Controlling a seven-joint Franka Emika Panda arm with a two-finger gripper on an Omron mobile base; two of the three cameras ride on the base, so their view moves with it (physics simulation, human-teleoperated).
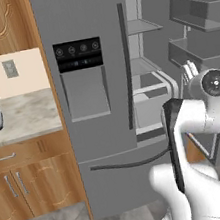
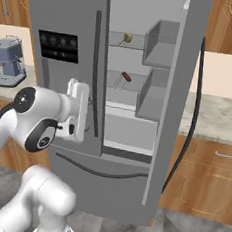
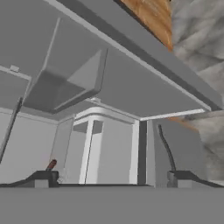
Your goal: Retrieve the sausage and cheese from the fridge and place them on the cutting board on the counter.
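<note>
The fingers [image 3: 41, 178] stand wide apart, gripping nothing, pointed into the open fridge [image 2: 133, 117]. Beyond them, the sausage [image 2: 126, 77] lies on a shelf; the cheese [image 2: 128, 37] sits on the shelf above.

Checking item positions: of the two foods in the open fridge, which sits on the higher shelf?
The cheese, a small yellowish chunk, sits higher; the reddish-brown sausage lies one shelf below.

No readable text, brand or number anywhere; the fridge [image 1: 103, 133] dispenser panel [image 1: 78, 55], upper middle of the left base view, carries only small round icons and blurred marks too tiny to read
</note>
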